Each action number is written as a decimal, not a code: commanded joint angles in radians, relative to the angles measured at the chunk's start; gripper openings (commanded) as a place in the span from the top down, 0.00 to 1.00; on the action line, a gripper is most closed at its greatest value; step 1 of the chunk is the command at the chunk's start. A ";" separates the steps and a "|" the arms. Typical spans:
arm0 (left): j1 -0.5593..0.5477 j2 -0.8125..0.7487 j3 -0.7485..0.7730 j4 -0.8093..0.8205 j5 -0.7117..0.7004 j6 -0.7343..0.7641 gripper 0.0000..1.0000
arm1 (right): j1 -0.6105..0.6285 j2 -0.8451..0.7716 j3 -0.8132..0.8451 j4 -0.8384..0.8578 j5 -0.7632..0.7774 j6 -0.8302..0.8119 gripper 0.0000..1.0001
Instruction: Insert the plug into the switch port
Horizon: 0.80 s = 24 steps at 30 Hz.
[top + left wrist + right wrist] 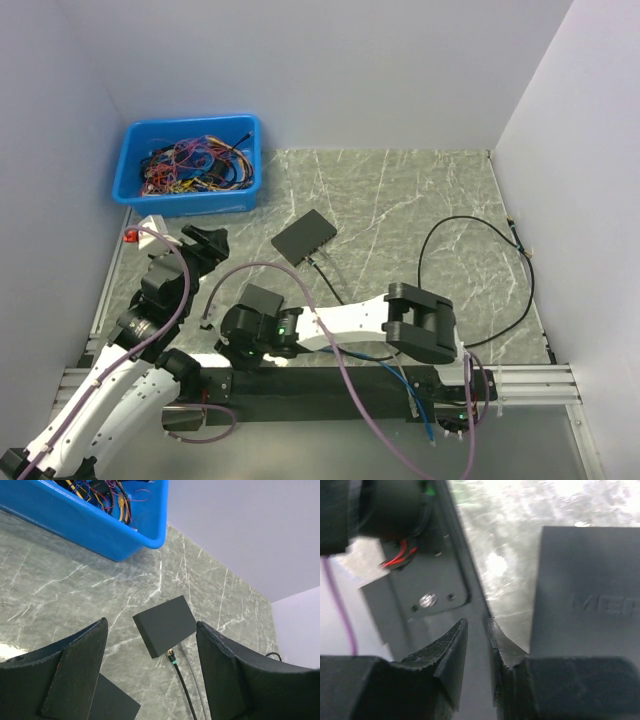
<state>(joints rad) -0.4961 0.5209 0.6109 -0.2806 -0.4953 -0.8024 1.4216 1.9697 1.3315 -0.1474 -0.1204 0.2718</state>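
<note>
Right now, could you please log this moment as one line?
left gripper open, facing switch | right gripper nearly shut, empty | plug at switch edge, seating unclear

Counted: one flat black rectangular switch box (305, 237), one further flat dark box (114, 701), one thin black cable (184, 690) ending in one green-ringed plug (171, 656), one blue plastic bin (190, 203), one tangle of coloured wires (195, 160) inside, too many to number, two black grippers: left gripper (150, 625), right gripper (477, 625).

left gripper (151, 625): jaws wide apart | right gripper (477, 625): jaws nearly touching
</note>
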 commanded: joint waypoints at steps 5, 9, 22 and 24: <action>0.004 -0.005 0.009 -0.012 -0.028 0.008 0.23 | -0.007 0.092 0.123 -0.136 0.182 -0.003 0.72; 0.004 -0.025 0.001 -0.014 -0.034 0.006 0.23 | -0.041 0.106 0.114 -0.132 0.209 -0.017 0.72; 0.004 -0.016 0.000 -0.015 -0.034 0.002 0.23 | -0.231 0.035 0.098 -0.063 0.077 -0.071 0.72; 0.004 -0.019 -0.003 -0.015 -0.034 0.000 0.23 | -0.221 -0.003 0.068 -0.049 0.062 -0.091 0.70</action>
<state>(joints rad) -0.4961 0.5018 0.6098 -0.3050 -0.5137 -0.8028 1.1770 2.0583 1.4158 -0.2306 -0.0277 0.2283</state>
